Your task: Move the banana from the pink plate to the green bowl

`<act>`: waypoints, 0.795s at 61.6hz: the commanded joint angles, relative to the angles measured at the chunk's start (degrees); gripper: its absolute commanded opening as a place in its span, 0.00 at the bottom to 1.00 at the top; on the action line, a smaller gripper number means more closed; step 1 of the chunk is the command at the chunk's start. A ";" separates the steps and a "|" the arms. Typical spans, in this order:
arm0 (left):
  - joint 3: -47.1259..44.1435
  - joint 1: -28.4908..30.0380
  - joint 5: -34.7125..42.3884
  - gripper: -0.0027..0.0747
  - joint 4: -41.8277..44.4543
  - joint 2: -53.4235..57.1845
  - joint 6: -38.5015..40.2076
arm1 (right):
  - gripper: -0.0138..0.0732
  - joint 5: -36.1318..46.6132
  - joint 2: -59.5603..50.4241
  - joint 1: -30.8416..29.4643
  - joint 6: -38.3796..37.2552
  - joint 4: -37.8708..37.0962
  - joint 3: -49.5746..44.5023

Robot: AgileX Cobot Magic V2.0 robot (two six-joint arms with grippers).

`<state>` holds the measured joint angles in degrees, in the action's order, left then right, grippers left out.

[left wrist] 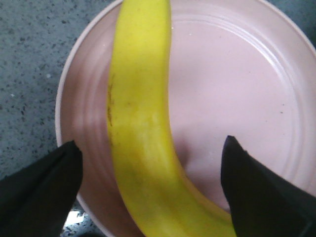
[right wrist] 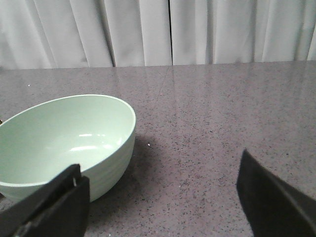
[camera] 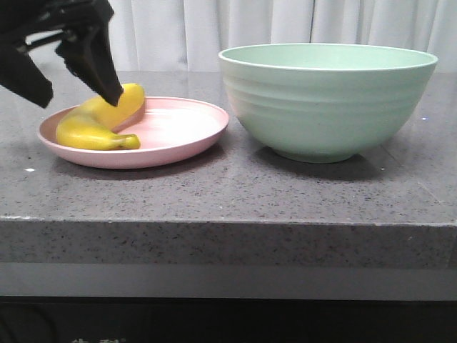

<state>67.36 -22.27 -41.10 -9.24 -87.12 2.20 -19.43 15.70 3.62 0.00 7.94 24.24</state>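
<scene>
The yellow banana [camera: 96, 125] lies on the pink plate [camera: 178, 132] at the left of the table. My left gripper [camera: 78, 89] is open, its black fingers [camera: 96, 61] still above the banana and the plate. In the left wrist view the banana [left wrist: 140, 123] runs between the two open fingers [left wrist: 256, 192] over the pink plate [left wrist: 232, 84], with gaps on both sides. The green bowl [camera: 327, 100] stands to the right of the plate and is empty. My right gripper [right wrist: 158, 197] is open over bare table beside the bowl [right wrist: 64, 140].
The grey speckled table [camera: 228, 193] has its front edge near the camera. White curtains [camera: 285, 25] hang behind. Plate and bowl stand close together with a small gap between them.
</scene>
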 commanded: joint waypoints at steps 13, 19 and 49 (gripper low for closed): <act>2.01 -0.53 3.75 0.75 -0.55 -1.73 -0.48 | 0.87 4.80 0.96 -0.37 0.00 -0.03 2.00; 2.01 -0.53 3.88 0.75 -0.55 -2.36 -0.48 | 0.87 4.80 0.96 -0.37 0.00 -0.03 1.94; 2.01 -0.53 6.81 0.36 -0.55 -2.86 -0.48 | 0.87 4.62 0.96 -0.37 0.00 -0.03 1.90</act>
<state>67.58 -22.49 -38.10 -9.24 -92.10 1.84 -19.43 15.70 3.62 0.00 7.94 24.24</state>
